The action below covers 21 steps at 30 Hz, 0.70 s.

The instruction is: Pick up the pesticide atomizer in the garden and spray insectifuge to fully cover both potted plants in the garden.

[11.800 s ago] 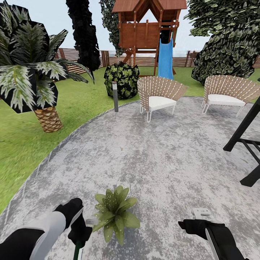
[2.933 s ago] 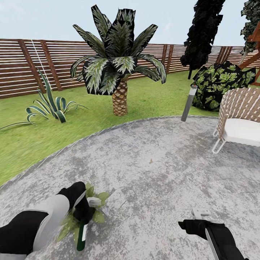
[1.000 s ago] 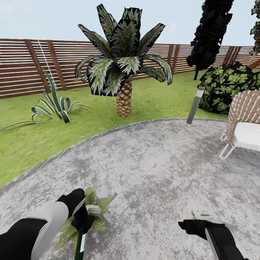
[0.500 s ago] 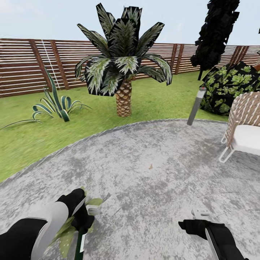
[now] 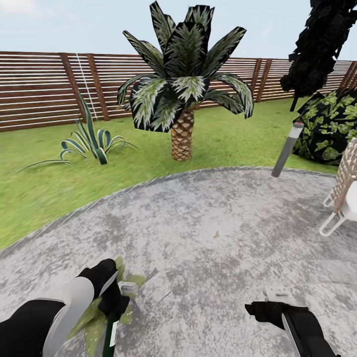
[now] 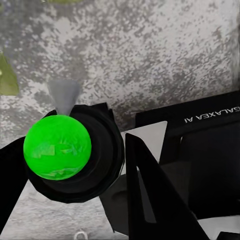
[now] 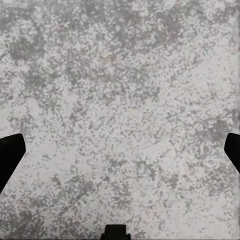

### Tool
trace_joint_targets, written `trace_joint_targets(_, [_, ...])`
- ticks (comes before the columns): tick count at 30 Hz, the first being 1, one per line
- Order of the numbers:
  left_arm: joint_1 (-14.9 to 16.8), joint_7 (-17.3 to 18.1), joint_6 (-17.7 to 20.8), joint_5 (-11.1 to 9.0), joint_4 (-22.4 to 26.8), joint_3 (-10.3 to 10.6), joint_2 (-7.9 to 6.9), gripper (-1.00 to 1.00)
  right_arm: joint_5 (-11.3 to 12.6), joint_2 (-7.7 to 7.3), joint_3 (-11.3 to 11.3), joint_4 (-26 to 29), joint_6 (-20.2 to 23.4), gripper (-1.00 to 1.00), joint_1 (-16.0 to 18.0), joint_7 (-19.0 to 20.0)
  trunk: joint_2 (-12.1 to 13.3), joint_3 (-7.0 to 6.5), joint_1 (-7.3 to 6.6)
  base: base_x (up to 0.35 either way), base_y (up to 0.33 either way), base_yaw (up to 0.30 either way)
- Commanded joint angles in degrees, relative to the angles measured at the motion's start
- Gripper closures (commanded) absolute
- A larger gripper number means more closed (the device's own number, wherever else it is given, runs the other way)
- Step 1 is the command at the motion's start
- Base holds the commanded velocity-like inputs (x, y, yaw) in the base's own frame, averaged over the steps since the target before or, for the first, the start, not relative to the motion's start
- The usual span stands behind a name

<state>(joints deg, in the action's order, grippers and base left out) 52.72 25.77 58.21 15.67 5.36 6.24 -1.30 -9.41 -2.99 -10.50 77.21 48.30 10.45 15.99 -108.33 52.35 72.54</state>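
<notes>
The round mottled-grey paved patio (image 5: 223, 223) looks like rough, matt stone. The brown slatted fence (image 5: 39, 89) reads as wood. The dark green-black pesticide atomizer bottle (image 5: 110, 337) has a paper-like white label, held by the matt black left end effector (image 5: 115, 302).

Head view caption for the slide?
Left gripper holds the pesticide atomizer over a potted plant on the patio.

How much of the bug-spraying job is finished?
The picking-up part looks done: the left pincer is shut on the pesticide atomizer. Right now it is held over one potted plant on the patio. I can't tell if that plant is covered. The right pincer is open and holds nothing.
</notes>
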Motion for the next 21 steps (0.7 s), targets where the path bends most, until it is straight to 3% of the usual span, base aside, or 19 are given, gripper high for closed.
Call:
trace_joint_targets(1, [0.0, 0.6, 0.2, 0.2, 0.1, 0.4, -0.01, 1.0, -0.6, 0.0, 0.0, 0.0, 0.2, -1.0, 0.0, 0.5, 0.0, 0.05, 0.03, 0.299, -0.19, 0.004])
trace_joint_targets(8, [0.0, 0.6, 0.2, 0.3, 0.1, 0.5, 1.42, 1.0, -0.6, 0.0, 0.0, 0.0, 0.2, -1.0, 0.0, 0.5, 0.0, 0.05, 0.03, 0.118, -0.092, 0.001])
trace_joint_targets(17, [0.0, 0.6, 0.2, 0.3, 0.1, 0.5, 1.47, 1.0, -0.6, 0.0, 0.0, 0.1, 0.2, -1.0, 0.0, 0.5, 0.0, 0.05, 0.03, 0.028, -0.162, 0.005])
trace_joint_targets(21, [0.0, 0.6, 0.2, 0.3, 0.1, 0.5, 1.47, 1.0, -0.6, 0.0, 0.0, 0.1, 0.2, -1.0, 0.0, 0.5, 0.0, 0.06, 0.03, 0.16, -0.272, 0.147])
